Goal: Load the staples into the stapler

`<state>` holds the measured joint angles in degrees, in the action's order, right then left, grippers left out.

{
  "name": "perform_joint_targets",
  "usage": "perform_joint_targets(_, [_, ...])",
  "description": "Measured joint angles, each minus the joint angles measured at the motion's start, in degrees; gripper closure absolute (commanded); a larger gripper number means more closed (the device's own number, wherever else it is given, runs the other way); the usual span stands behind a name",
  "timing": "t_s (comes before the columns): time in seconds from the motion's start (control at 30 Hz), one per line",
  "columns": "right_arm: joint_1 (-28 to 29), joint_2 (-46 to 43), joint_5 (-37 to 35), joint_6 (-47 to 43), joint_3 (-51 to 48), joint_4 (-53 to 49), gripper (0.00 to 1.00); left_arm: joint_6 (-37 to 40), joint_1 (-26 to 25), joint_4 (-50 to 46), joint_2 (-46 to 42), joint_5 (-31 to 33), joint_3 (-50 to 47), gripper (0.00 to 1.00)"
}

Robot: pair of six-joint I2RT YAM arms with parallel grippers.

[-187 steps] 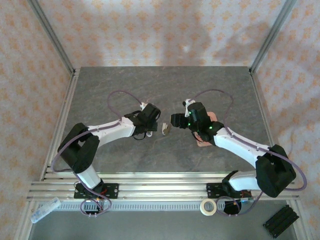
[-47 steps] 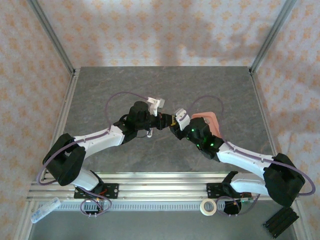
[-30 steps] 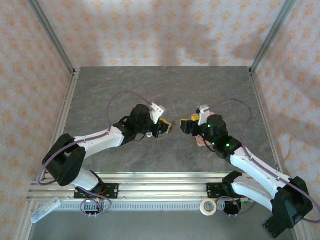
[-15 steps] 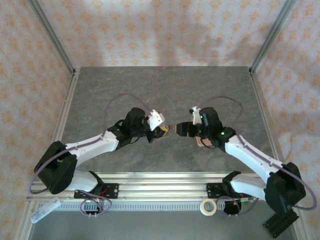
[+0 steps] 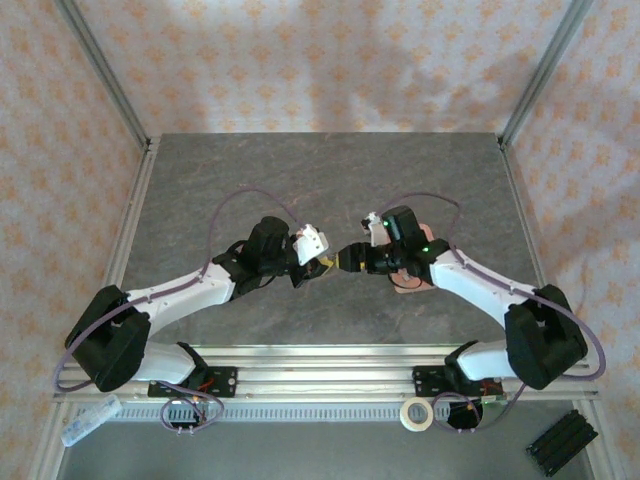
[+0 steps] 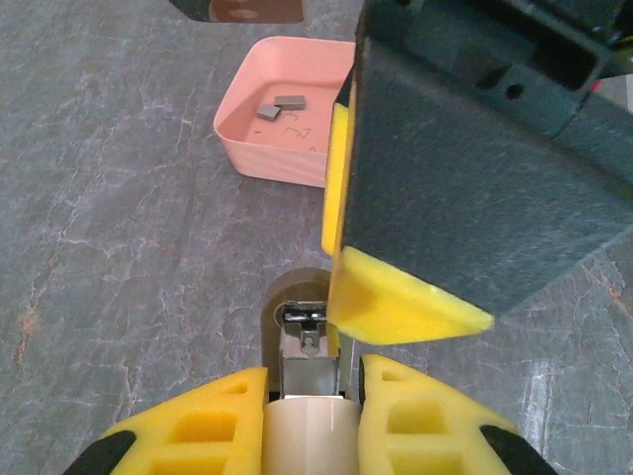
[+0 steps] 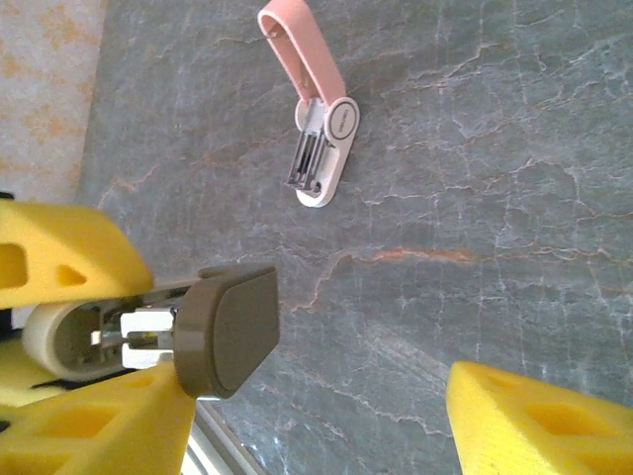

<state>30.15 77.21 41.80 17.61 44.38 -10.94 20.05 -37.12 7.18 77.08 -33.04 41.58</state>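
Observation:
My left gripper point(image 6: 312, 384) is shut on the stapler point(image 6: 309, 341), a cream body with an open metal channel and a brown tip point(image 7: 227, 332). The right gripper point(image 7: 316, 406) is open, one yellow fingertip point(image 6: 396, 302) lying against the right side of the channel's front end. In the top view the two grippers meet mid-table, left gripper point(image 5: 318, 264) facing right gripper point(image 5: 350, 258). Two grey staples point(image 6: 279, 106) lie in a pink tray point(image 6: 272, 158) beyond the stapler. I see the stapler's brown tip at the gap between the right fingers.
The pink tray point(image 5: 410, 287) sits partly under the right arm. A pink-and-white hinged tool point(image 7: 316, 129) lies on the grey stone tabletop beyond the stapler. A tape roll point(image 5: 416, 413) and a black block point(image 5: 560, 442) lie off the front rail.
The right gripper has moved left, closing the gap to the stapler tip. The left gripper still holds the stapler in nearly the same place.

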Motion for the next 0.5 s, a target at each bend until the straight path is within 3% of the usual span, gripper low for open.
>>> perform_joint_targets(0.33, [-0.72,10.19,-3.45,4.33,-1.55,3.06,0.36,-1.64,0.09,1.92,-0.59,-1.07,-0.61,0.96])
perform_joint_targets(0.5, [-0.7,7.78,-4.59,4.13,-3.02,6.8,0.32,-2.64,0.04,4.09,-2.43,-1.38,-0.61,0.95])
